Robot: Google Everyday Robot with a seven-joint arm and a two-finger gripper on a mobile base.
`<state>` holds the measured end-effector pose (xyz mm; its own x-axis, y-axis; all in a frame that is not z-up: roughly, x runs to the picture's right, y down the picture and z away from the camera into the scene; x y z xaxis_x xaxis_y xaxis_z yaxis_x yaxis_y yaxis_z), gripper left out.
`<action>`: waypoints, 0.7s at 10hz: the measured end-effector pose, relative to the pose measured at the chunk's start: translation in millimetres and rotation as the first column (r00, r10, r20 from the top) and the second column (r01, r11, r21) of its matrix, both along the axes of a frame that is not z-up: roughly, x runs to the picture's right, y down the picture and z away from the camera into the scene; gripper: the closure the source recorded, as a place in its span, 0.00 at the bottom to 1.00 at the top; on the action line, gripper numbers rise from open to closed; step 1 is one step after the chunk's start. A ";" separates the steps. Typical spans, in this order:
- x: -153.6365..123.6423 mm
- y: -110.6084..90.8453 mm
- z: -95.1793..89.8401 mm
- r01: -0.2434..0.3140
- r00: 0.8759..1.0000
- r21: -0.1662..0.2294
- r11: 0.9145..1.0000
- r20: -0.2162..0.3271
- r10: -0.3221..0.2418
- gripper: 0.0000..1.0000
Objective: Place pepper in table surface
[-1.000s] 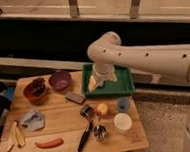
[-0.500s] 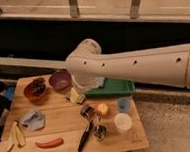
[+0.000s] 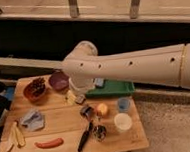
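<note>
The red-orange pepper (image 3: 49, 143) lies flat on the wooden table surface (image 3: 57, 125), near the front left edge. My large white arm reaches in from the right across the picture. My gripper (image 3: 78, 95) hangs at its end over the back middle of the table, by the left end of the green tray (image 3: 112, 89). It is well behind the pepper and to its right, and apart from it.
A brown bowl of dark pieces (image 3: 34, 90) and a purple bowl (image 3: 58, 80) stand at the back left. A blue-grey cloth (image 3: 32, 119) and pale yellow banana-like pieces (image 3: 15, 135) lie left. A black-handled utensil (image 3: 85, 136), round yellow-orange fruit (image 3: 102, 109), blue cup (image 3: 123, 104) and white cup (image 3: 122, 122) sit right of the pepper.
My arm has swung left and nearer the camera, from over the green tray to over the table's back middle. The pepper has not moved.
</note>
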<state>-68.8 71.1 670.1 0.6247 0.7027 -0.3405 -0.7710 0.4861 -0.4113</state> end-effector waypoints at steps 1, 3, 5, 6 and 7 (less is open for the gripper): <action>-22.2 4.5 1.8 0.036 0.999 -0.003 0.999 0.034 -0.036 0.20; -63.3 13.7 5.0 0.094 0.990 -0.009 0.996 0.102 -0.093 0.20; -93.9 26.1 8.0 0.147 0.975 -0.018 0.989 0.171 -0.142 0.20; -103.5 32.0 9.3 0.163 0.968 -0.027 0.986 0.198 -0.155 0.20; -118.5 40.0 6.7 0.165 0.958 -0.045 0.985 0.246 -0.149 0.20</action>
